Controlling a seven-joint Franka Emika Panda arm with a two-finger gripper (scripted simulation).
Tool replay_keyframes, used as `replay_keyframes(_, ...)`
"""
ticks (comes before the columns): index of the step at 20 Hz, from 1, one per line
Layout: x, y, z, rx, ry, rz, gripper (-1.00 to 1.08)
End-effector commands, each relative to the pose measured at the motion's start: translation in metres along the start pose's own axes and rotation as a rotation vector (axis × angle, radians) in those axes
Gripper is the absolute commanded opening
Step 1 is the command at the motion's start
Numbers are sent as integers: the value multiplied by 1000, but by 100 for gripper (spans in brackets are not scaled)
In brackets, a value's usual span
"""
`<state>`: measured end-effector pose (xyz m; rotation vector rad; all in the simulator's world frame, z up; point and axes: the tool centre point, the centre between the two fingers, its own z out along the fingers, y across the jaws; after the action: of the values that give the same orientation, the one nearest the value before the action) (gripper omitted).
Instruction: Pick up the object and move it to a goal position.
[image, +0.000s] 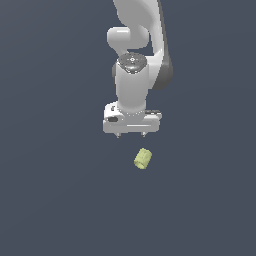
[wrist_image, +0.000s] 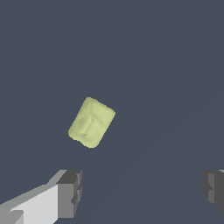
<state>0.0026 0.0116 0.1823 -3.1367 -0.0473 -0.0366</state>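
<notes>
If you look at the exterior view, you will see the object (image: 143, 158) lying on the dark grey tabletop (image: 55, 190), a bit below the gripper (image: 131, 135) and a little toward the exterior view's right. It is a small, stubby thing shaped like a short tube, and its color is a pale yellow-green. It lies tilted, not straight. In the wrist view the object (wrist_image: 91, 122) looks bigger, and you can see soft bumps and a shallow dent on its side. It is much thinner than the white gripper above it. Your gripper hangs from the white arm (image: 134, 75) with its two short fingertips (image: 118, 135) pointing down. In the wrist view the gripper (wrist_image: 142, 192) has its jaws spread wide apart, with one grey finger pad (wrist_image: 70, 192) on one side and the other pad far across from it. Nothing sits between them, and they hold nothing. The object is not touching the gripper; it lies just ahead of the pads, closer to one pad than to the other.
</notes>
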Motion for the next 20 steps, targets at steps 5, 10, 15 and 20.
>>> replay_keyframes(5, 0, -4, 1, -1, -3, -20, 100)
replay_keyframes(10, 0, -16, 4, -4, -10, -75, 100)
replay_keyframes(15, 0, -17, 4, -4, -11, -78, 100)
replay_keyframes(20, 1, -18, 6, -4, -11, -63, 100)
